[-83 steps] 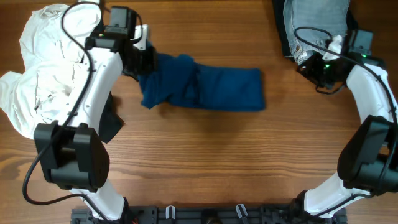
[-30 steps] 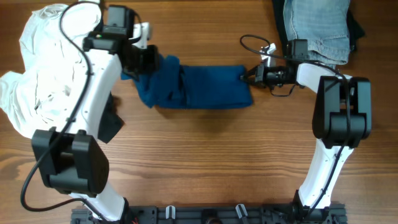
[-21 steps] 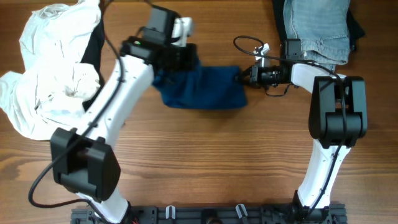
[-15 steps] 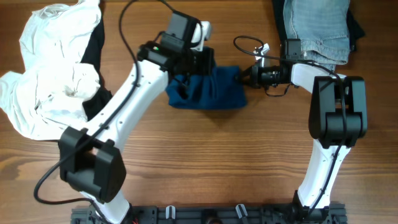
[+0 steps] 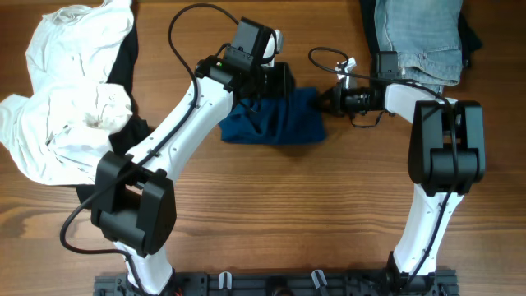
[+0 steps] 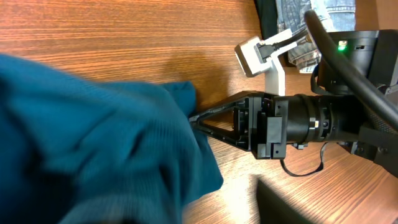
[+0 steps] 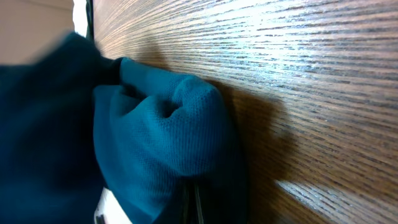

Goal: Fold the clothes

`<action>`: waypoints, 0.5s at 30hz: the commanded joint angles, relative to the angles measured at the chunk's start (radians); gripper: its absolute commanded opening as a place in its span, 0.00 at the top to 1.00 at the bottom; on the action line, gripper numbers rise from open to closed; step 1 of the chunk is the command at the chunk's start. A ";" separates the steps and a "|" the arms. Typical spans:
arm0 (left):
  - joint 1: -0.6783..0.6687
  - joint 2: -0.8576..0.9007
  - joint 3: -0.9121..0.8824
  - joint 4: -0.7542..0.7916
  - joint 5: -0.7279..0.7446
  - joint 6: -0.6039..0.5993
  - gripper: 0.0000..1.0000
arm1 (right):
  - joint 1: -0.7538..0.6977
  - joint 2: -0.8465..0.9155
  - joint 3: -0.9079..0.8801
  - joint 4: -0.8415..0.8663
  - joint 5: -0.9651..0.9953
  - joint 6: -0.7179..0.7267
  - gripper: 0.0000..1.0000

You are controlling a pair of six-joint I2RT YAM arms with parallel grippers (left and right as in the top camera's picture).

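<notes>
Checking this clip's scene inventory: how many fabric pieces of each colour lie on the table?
blue shirt: 1
white heap: 1 (may be several garments)
black cloth: 2, one by the white heap, one under the jeans
jeans: 1
Total: 5

No text, label, brand, number or sign is showing legibly in any of the views.
</notes>
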 commanded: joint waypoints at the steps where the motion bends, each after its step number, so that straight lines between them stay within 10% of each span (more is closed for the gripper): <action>1: -0.013 0.001 0.003 0.008 0.001 -0.021 0.00 | 0.020 0.066 -0.016 -0.006 0.077 0.004 0.96; 15: 0.181 -0.140 0.003 -0.019 0.001 -0.016 0.00 | 0.010 0.066 -0.016 0.044 0.078 0.027 0.95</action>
